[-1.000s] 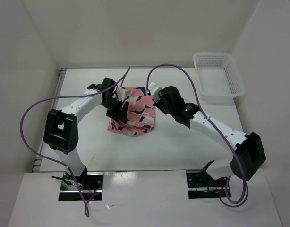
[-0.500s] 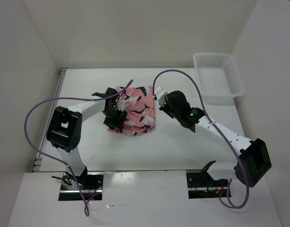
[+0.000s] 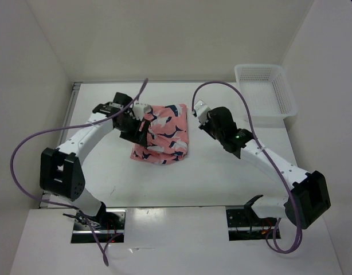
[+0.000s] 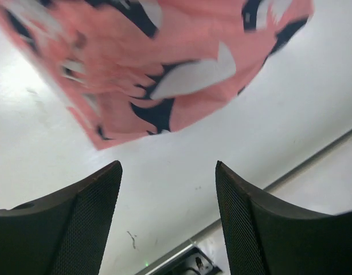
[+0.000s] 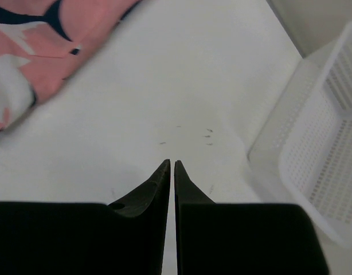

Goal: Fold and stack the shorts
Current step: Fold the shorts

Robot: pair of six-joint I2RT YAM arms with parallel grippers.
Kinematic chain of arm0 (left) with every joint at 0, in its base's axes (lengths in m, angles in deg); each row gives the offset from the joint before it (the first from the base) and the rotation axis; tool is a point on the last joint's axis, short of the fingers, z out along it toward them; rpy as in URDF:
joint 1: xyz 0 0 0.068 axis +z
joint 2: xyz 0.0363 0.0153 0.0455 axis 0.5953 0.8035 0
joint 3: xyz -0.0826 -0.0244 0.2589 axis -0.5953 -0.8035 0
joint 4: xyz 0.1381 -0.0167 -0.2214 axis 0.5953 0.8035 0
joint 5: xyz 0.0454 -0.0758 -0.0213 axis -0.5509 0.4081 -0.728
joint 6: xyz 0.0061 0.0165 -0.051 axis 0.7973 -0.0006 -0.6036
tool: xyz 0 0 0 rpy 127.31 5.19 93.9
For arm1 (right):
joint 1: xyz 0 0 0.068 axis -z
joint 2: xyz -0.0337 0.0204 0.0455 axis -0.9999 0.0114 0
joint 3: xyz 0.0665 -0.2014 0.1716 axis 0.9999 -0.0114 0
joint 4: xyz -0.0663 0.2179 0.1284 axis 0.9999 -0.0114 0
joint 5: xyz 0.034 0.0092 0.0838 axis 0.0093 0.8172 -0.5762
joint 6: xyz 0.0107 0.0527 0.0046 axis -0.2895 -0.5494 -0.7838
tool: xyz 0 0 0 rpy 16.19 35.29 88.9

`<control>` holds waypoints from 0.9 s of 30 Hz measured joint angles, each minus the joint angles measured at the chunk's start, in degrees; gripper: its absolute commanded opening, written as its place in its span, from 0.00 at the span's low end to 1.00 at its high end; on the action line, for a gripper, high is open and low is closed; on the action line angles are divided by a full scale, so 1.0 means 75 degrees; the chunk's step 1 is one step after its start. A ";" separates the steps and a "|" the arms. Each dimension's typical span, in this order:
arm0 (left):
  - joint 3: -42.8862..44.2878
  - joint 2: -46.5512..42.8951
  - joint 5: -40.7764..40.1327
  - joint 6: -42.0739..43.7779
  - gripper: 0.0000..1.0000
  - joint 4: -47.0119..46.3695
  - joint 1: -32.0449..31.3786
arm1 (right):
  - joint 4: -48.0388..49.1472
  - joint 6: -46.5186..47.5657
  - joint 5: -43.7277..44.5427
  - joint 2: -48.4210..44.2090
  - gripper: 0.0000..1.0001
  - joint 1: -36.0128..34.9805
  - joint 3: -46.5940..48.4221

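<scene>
The left gripper (image 4: 167,172) stands with its fingers spread wide and nothing between them. Bare table (image 3: 222,177) shows in the gap. The shorts (image 3: 164,134) lie just ahead of its fingertips, apart from them, as a folded bundle with its layers heaped one over another. Its near lower corner looks loose and a little uneven.

The fold seems nearly made, and the left gripper has let go and is rising away, leaving the bundle as it lies. To square the bundle up, this gripper would need to come in low along the table and close on the loose corner in front of it, taking every layer at once. Catching only the top layer would likely peel the fold open. A slow, flat pull should keep the layers from sliding over each other.

To the far side of the shorts, the right gripper (image 5: 171,166) has its fingers pressed together and holds nothing. It hovers over bare table, with the edge of the shorts off to its forward left, well clear of its tips. Closed like this, it could serve as a flat pusher, steadying that edge while the other side is pulled.

A white basket (image 5: 319,154) sits to its forward right, near enough that any swing that way needs care.
</scene>
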State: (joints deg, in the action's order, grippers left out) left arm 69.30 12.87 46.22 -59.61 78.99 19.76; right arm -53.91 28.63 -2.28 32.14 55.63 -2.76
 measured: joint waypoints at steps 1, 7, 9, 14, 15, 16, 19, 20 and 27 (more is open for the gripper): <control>0.0163 -0.0131 0.0035 0.0000 0.75 0.0012 0.0137 | 0.0044 0.0006 0.0003 -0.0041 0.11 0.0219 -0.0020; 0.0831 -0.0507 -0.0991 0.0009 0.88 -0.0481 0.1606 | 0.0291 -0.0111 0.0067 -0.0525 0.12 0.1719 -0.0125; 0.0863 -0.0504 -0.1396 0.0003 0.92 -0.0624 0.2209 | 0.0434 -0.0274 0.0026 -0.0749 0.12 0.2299 -0.0128; 0.0912 -0.0446 -0.0991 0.0009 0.97 -0.0799 0.4433 | 0.0650 -0.0699 -0.0134 -0.1396 0.12 0.3646 -0.0181; 0.0915 -0.0431 -0.0825 0.0003 1.00 -0.0833 0.4905 | 0.0679 -0.0766 -0.0157 -0.1547 0.13 0.3835 -0.0227; 0.0915 -0.0417 -0.0702 0.0009 1.00 -0.0874 0.5368 | 0.0699 -0.0831 -0.0187 -0.1687 0.13 0.3958 -0.0286; 0.0877 -0.0414 -0.0472 -0.0017 1.00 -0.0924 0.6239 | 0.0714 -0.1003 -0.0297 -0.1964 0.14 0.4092 -0.0440; 0.0857 -0.0414 -0.0408 -0.0015 1.00 -0.0927 0.6298 | 0.0694 -0.1043 -0.0344 -0.2028 0.14 0.4103 -0.0507; 0.0597 -0.0414 -0.0009 -0.0009 1.00 -0.0927 0.6056 | 0.0635 -0.1207 -0.0513 -0.2087 0.15 0.4275 -0.0816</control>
State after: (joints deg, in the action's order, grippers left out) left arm 73.78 9.76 46.15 -59.68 72.04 65.18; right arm -49.14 19.58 -6.12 16.49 87.70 -8.88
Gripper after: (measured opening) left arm 0.995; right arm 0.151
